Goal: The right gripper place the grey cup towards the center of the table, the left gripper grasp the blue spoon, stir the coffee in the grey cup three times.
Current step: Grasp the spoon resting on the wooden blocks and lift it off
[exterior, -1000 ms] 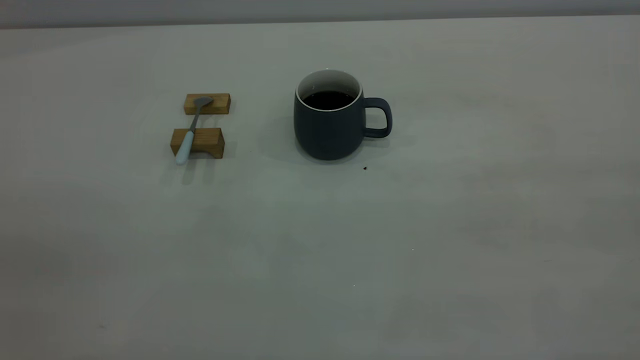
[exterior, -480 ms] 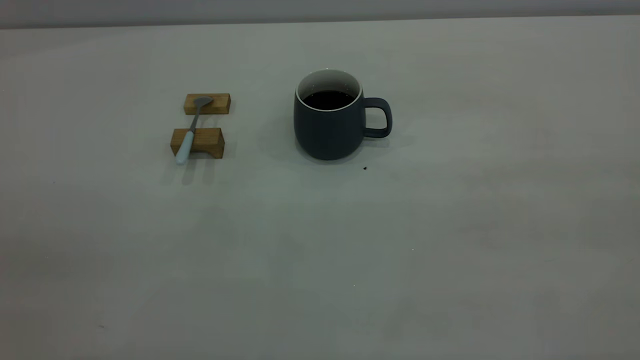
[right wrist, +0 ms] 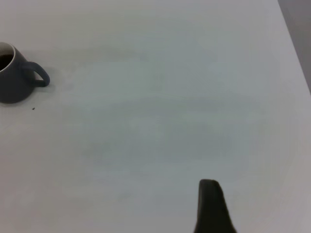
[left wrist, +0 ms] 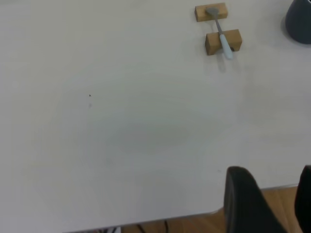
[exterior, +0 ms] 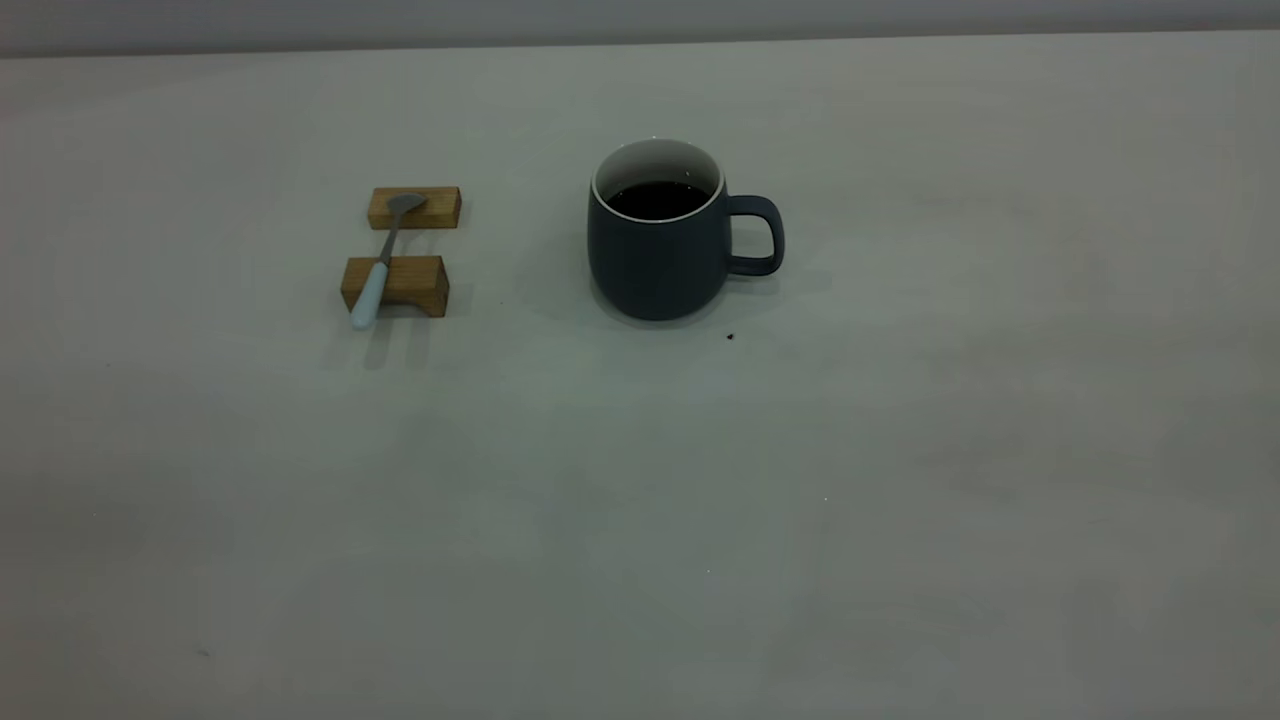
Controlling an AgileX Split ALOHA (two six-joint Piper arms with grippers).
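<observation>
Two small wooden blocks sit one behind the other, apart from each other with a narrow gap between them. The far block [exterior: 414, 208] is flat and low, while the near block [exterior: 395, 285] stands a little taller and has a shallow notch cut in its underside. In the left wrist view, a strip of brown wooden floor [left wrist: 194, 224] shows past the table's near edge, well apart from the blocks.

exterior view dim, light even and diffuse from overhead. grey cup [exterior: 658, 250] casts a soft shadow on the surface [exterior: 640, 500], spreading to both sides of its base; the wooden blocks [exterior: 395, 284] and blue spoon [exterior: 377, 274] throw a faint shadow toward the camera. no glare. both wrist views much brighter, surface nearly washed out. left end effector [left wrist: 269, 204] and right end effector [right wrist: 211, 208] show as dark, out-of-focus shapes at the frame edge.
</observation>
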